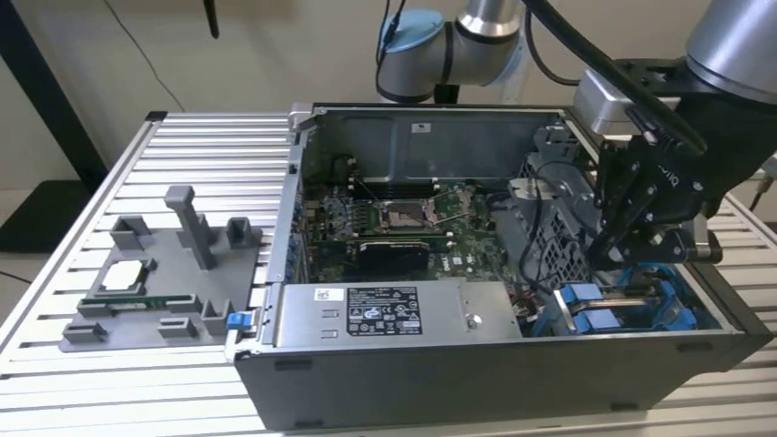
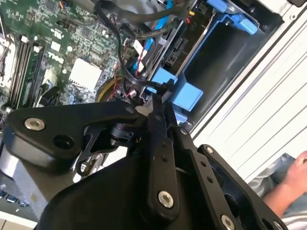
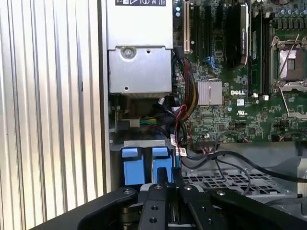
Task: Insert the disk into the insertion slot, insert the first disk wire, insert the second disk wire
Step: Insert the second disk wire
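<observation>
Pinching a thin black wire [image 2: 121, 60], the claw [image 2: 160, 96] is pressed together just beside the disk [image 2: 175, 45], which seems to sit in the insertion slot [image 1: 613, 305] on the exterior view's right. A crooked plug could bend or slip out.

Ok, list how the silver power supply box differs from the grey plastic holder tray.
The silver power supply box sits inside the open dark computer case; the grey plastic holder tray lies outside it on the slatted metal table. The box has a flat, black-labelled top; the tray has upright posts. Both are greyish.
</observation>
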